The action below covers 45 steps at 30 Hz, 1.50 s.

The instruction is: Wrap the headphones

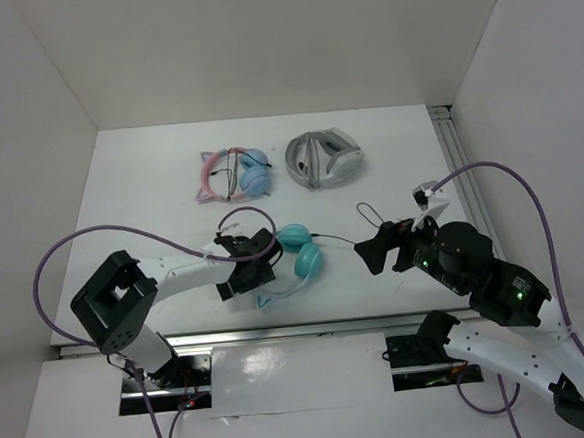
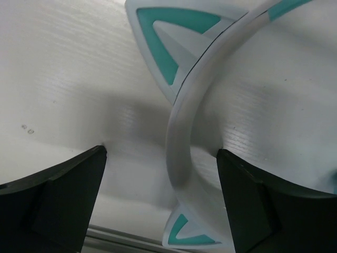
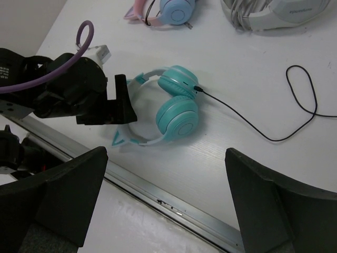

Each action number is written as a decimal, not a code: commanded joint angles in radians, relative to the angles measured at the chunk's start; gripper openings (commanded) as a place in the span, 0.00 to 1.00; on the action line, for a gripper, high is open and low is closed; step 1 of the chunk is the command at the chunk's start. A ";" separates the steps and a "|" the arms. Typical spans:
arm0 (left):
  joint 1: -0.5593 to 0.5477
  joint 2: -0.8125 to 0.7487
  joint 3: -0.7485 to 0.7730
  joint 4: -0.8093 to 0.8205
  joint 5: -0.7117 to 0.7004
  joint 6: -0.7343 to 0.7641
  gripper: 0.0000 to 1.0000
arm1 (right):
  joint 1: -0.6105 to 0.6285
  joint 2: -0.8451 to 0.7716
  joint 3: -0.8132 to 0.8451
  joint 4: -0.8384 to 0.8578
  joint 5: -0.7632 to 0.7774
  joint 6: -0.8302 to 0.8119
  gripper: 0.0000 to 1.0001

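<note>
I see the teal headphones (image 1: 300,261) lying flat on the table (image 1: 150,189), their headband (image 2: 181,132) running between the wide-spread jaws of my left gripper (image 2: 160,155), the nearer one, while my right gripper (image 1: 373,253), equally spread, hovers off their black cable (image 3: 253,124) side.

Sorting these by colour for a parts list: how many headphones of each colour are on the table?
Teal headphones: 1
Pink-and-blue headphones: 1
Grey-white headphones: 1
Total: 3
</note>
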 commanded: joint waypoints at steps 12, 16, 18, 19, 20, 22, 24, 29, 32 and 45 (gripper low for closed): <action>0.062 0.027 -0.104 0.117 0.070 -0.025 0.33 | -0.007 -0.005 0.028 0.042 -0.032 -0.031 1.00; 0.062 0.054 -0.104 0.112 0.079 -0.005 0.08 | -0.007 -0.014 0.028 0.042 -0.041 -0.031 1.00; 0.062 0.055 -0.095 0.086 0.079 -0.005 0.00 | -0.007 -0.014 0.028 0.051 -0.051 -0.031 1.00; 0.062 0.045 -0.086 0.071 0.065 -0.005 0.00 | -0.007 -0.014 0.028 0.060 -0.051 -0.031 1.00; 0.053 0.026 -0.086 0.054 0.044 0.006 0.00 | -0.007 -0.014 0.028 0.060 -0.051 -0.031 1.00; 0.053 -0.074 -0.052 -0.042 0.009 -0.003 0.00 | -0.007 -0.005 0.009 0.104 -0.102 -0.020 1.00; 0.029 -0.167 0.003 -0.131 -0.074 -0.003 0.00 | -0.007 -0.037 -0.034 0.189 -0.251 -0.006 1.00; 0.005 -0.515 0.286 -0.508 -0.312 0.085 0.00 | -0.007 -0.171 -0.218 0.473 -0.310 0.015 1.00; 0.034 -0.596 0.401 -0.559 -0.337 0.215 0.00 | -0.007 -0.111 -0.229 0.519 -0.327 0.015 1.00; 0.194 -0.581 0.771 -0.725 -0.237 0.481 0.00 | -0.007 0.122 -0.347 0.914 -0.343 -0.071 0.96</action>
